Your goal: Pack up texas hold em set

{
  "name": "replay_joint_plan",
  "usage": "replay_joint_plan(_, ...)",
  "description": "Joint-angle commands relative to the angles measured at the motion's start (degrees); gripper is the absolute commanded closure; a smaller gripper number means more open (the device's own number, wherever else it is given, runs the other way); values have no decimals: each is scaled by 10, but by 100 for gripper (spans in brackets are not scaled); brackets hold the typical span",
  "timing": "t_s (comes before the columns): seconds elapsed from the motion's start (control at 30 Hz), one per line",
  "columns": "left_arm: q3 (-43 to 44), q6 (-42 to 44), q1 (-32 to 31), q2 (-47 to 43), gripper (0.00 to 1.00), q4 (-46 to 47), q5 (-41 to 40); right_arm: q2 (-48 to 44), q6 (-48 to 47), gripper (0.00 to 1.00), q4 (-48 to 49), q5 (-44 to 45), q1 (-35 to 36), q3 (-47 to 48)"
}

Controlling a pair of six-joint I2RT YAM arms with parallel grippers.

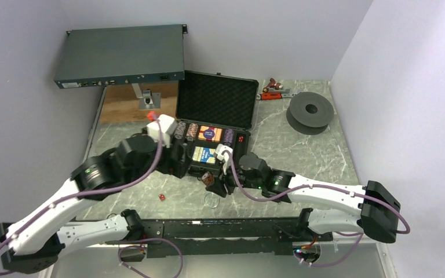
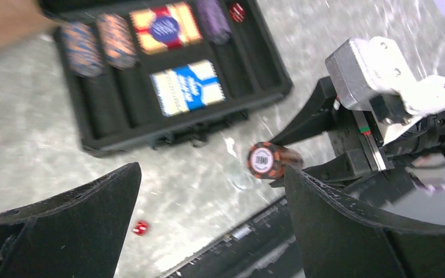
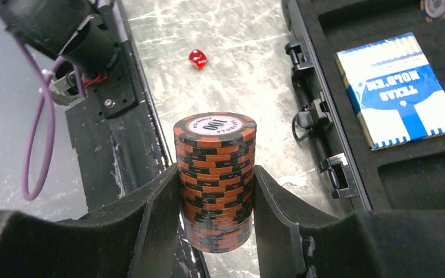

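Case [image 1: 217,101] sits open on the counter [image 1: 301,156], foam lid upright at the back. Inside: blue card deck [image 3: 400,90], red card deck [image 2: 165,26] behind it, and chip rows [image 2: 84,49] in the left slots. Right gripper [image 3: 215,174] is just in front of the case's near edge, fingers clamped on either side of 1 orange-black chip stack [image 3: 214,145], top chip marked 100. Left gripper [image 2: 211,174] is over the counter by the case front, fingers wide apart, nothing between them. 1 red die [image 3: 197,58] lies loose on the counter, outside the case, near the arm bases.
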Motion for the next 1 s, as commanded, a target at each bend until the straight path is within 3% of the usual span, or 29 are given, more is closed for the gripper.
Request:
replay_joint_plan(0.0,-6,88,4,-82,0,18,-169,18,60,100,-11,56,2,99)
replay_joint_plan(0.1,-53,156,9,-118,0,58,-222,30,114,100,-69,118,3,154)
replay_joint_plan(0.23,-107,208,51,-104,0,102,-245,59,160,100,-130,183,3,216)
replay_joint_plan(0.4,-138,231,137,-65,0,139,-188,124,207,100,-229,227,3,319)
replay_joint_plan(0.57,-179,216,213,-75,0,172,-104,186,295,100,-257,246,3,380)
replay_joint_plan(0.97,-209,184,218,-163,0,179,-235,337,461,100,-389,366,3,548)
